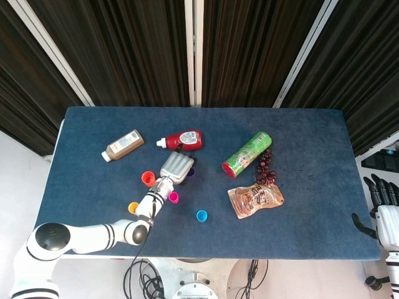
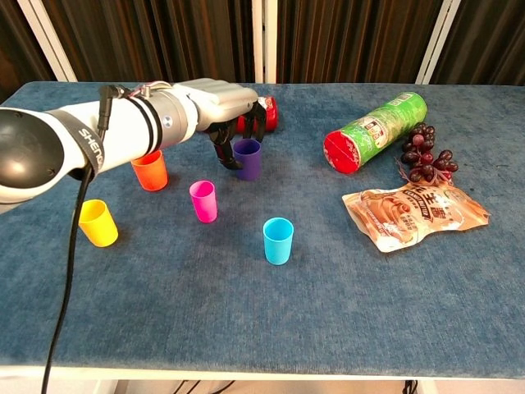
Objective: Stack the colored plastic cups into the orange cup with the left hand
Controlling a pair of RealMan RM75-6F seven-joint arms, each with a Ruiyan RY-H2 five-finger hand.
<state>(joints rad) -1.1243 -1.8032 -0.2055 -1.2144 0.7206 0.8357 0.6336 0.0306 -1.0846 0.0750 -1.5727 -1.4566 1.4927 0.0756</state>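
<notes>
My left hand point(image 2: 231, 108) hangs over the purple cup point(image 2: 248, 160), which stands on the table. The thumb is at the cup's left side and the other fingers curl down behind its rim; I cannot tell whether they touch it. The head view shows the left hand point(image 1: 176, 167) covering most of the purple cup point(image 1: 190, 172). The orange cup point(image 2: 150, 170) stands to the left, partly behind my forearm, and shows as the orange cup point(image 1: 148, 178) from above. A pink cup point(image 2: 203, 201), a yellow cup point(image 2: 97, 222) and a blue cup point(image 2: 278, 240) stand nearer the front. My right hand point(image 1: 385, 210) is off the table's right edge with its fingers apart.
A red ketchup bottle point(image 1: 184, 140) lies just behind my left hand, and a brown bottle point(image 1: 123, 144) lies further left. A green chip can point(image 2: 376, 131), dark grapes point(image 2: 425, 156) and a snack bag point(image 2: 414, 213) lie on the right half.
</notes>
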